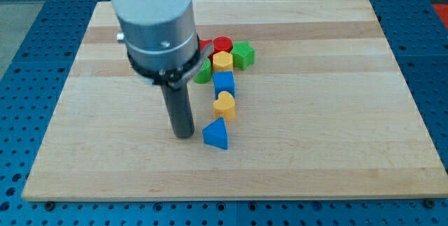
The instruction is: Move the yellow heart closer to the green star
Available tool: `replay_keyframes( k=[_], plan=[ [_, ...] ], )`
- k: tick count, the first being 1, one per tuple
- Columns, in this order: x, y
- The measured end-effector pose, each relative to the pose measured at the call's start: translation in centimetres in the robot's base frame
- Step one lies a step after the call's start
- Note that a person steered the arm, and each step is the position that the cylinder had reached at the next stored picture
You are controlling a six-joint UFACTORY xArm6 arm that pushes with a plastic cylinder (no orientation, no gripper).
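The yellow heart [225, 105] lies near the middle of the wooden board, between a blue cube [223, 82] above it and a blue triangle [216, 134] below it. The green cylinder [204, 71] lies up and to the left, partly hidden behind my arm. My tip [183, 136] rests on the board just left of the blue triangle and below-left of the yellow heart, touching neither.
A cluster sits above the blue cube: a yellow block [222, 61], a red cylinder [222, 44], a green star [243, 55] and a red block [204, 46] mostly hidden by my arm. The wooden board [336, 114] lies on a blue perforated table.
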State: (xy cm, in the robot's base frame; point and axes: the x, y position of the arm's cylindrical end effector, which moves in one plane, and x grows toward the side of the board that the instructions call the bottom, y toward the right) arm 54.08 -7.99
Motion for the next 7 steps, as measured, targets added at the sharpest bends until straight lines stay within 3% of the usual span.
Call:
replay_keyframes(
  k=[1, 4, 7],
  plan=[
    [1.9, 0.1],
    [-3.6, 4.6],
    [-5.6, 11.8]
  ],
)
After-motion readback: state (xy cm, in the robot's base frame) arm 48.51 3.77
